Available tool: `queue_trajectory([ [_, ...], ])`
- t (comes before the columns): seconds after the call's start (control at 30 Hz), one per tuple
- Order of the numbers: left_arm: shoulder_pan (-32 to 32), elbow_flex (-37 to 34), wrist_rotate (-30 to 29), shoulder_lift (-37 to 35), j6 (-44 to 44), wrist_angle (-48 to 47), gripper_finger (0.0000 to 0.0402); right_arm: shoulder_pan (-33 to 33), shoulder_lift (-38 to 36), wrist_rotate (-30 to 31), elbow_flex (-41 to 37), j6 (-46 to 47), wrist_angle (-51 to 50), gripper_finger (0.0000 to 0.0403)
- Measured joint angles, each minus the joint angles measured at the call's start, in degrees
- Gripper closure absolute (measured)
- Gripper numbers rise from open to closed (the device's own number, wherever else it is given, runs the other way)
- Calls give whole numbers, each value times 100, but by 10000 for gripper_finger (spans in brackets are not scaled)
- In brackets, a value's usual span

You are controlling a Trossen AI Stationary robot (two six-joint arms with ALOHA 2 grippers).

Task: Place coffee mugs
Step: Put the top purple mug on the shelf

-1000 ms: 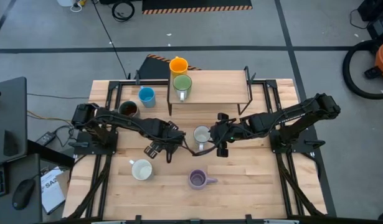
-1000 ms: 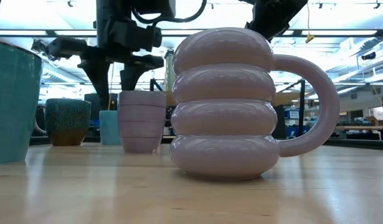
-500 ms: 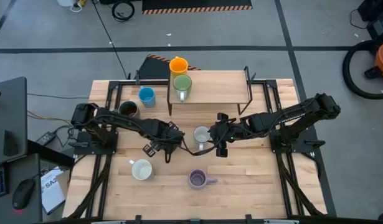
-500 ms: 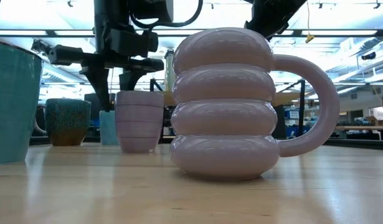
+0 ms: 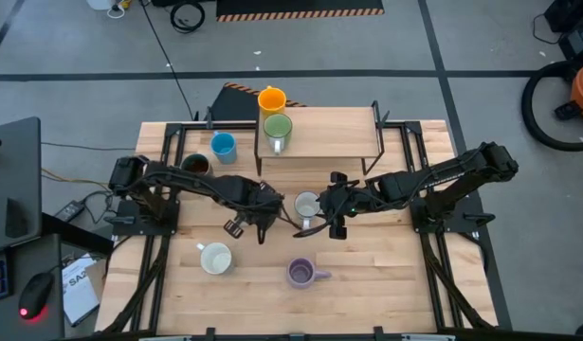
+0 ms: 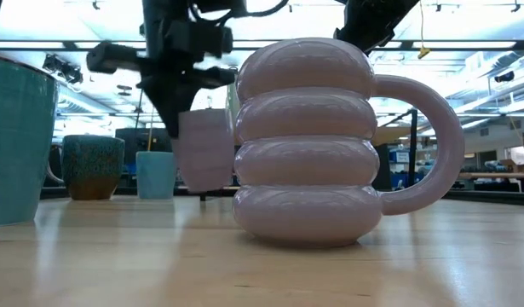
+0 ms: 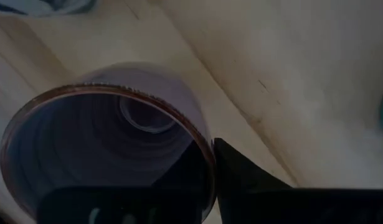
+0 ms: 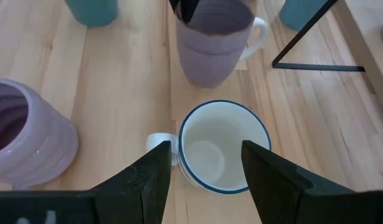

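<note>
Hidden under the left gripper (image 5: 263, 216) from above: the pale purple mug (image 6: 205, 150) held there; motion-blurred at table height, its base and handle not told. In the left wrist view, near rim cut off by the bottom edge behind a dark finger (image 7: 253, 186). Beside the right gripper (image 8: 205, 163), white mug with blue rim (image 8: 222, 146): handle partly covered by one finger. Ribbed purple mug (image 8: 26, 140) cut by the edge. Teal mug (image 6: 19, 141) cropped at the low view's side. Dark speckled mug (image 6: 93, 166) small above, but its dark brown inside shows.
</note>
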Motion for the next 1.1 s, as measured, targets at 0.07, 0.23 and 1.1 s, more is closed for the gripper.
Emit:
queue_trajectory([
  [0.07,60,193,143,0,-59,-131,380,0,0,0,-1,-41,-3,202],
  [0.23,162,746,394,0,31,-378,380,0,-30,169,-2,-243,-156,202],
  [1.1,724,2932,347,456,953,450,380,185,-2038,1635,-885,696,-851,202],
])
